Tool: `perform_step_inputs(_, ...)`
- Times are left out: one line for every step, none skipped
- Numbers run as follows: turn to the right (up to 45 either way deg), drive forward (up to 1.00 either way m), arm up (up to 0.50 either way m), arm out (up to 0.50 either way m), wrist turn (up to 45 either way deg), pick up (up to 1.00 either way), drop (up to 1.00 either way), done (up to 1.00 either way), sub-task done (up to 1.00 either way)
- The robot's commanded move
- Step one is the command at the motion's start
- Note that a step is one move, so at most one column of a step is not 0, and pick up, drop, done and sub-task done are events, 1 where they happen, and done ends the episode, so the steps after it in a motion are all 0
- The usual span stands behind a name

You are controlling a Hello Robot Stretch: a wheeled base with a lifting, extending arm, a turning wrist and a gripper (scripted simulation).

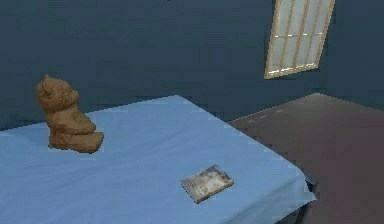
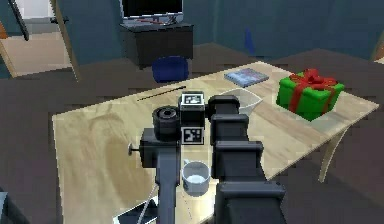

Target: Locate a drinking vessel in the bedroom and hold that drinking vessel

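**Cup very close to the arm, easy to knock over**

The small white cup (image 2: 195,180) stands on the wooden table (image 2: 90,135), just beside the dark arm (image 2: 240,170), on the arm's left in the arm side view. I think the main danger is that the arm or the gripper (image 2: 147,152) pushes the cup and tips it, because they are so near. The white bowl (image 2: 236,100) farther out could also be taken by mistake. The arm reaches out over the table, with the gripper's body alongside it on this view's left. Whether the gripper holds anything, I cannot tell.
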Motion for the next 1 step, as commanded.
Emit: perform_step_inputs(0.0, 0.00, 0.00, 0.00, 45.0, 0.00, 0.00, 0.00, 0.00)
